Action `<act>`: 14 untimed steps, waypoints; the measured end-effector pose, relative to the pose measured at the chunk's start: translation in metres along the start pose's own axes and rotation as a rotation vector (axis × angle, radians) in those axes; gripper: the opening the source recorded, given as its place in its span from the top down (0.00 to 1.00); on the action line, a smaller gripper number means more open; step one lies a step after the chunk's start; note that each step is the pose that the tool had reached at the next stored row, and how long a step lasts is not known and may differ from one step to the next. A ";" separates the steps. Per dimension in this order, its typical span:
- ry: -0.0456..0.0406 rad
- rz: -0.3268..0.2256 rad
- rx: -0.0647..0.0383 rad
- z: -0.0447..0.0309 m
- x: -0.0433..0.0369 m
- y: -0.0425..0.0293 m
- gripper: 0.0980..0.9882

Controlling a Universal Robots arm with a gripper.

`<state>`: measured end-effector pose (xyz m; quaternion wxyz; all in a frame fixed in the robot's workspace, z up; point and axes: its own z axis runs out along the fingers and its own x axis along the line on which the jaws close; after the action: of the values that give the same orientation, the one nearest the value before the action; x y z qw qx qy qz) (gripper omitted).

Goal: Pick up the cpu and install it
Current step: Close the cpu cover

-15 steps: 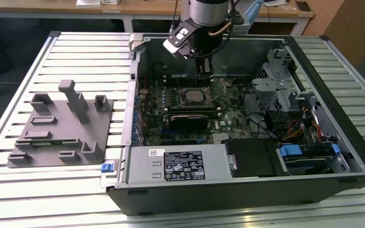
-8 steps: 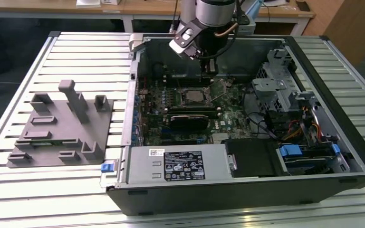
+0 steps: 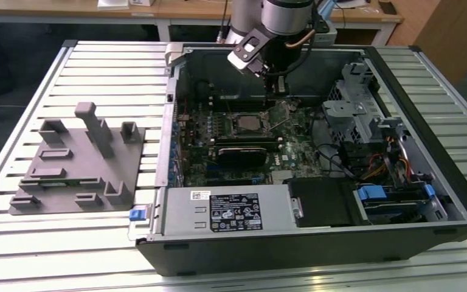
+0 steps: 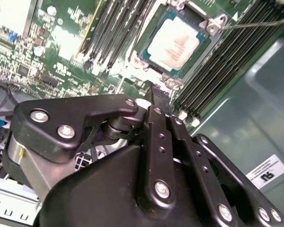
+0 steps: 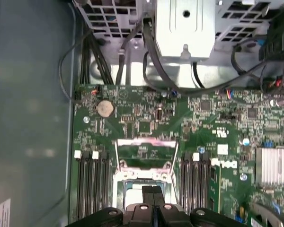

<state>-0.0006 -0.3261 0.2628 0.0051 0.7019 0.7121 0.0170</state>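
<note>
Down in the socket (image 4: pixel 209 23) of the board (image 5: pixel 146 118), inside the open case (image 3: pixel 298 255), the cpu (image 4: pixel 174 40) lay flat with its pale metal top up, as the second wrist view showed you. Your claw (image 4: pixel 158 94) hung close beside it, its two fingers pressed together with nothing between them; in the first wrist view the tips met along a thin seam. You should have judged the chip light, thin and stiff, yet fragile: the smooth lid would likely slip under a pinch, and the contacts beneath it would not forgive a tilt or a drag. The best hold would have been on two opposite edges at the teal-green rim, kept level, never on the faces. Seated as it was, little of that rim stood clear of the frame. The load plate (image 5: pixel 144 141) stood raised and the thin lever (image 4: pixel 255 22) ran off from one corner, so no plate lay over the chip. You could not tell whether it sat fully home, whether its notches matched, or whether the fingertips touched the frame. In the first wrist view the fingers covered much of the socket, and in the exterior view the arm (image 3: pixel 286 15) hid part of the board.
</note>
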 end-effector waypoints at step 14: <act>-0.0089 -0.014 0.001 0.0039 0.0046 0.0220 0.99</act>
<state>0.0215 -0.3212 0.2597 0.0082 0.6968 0.7171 0.0136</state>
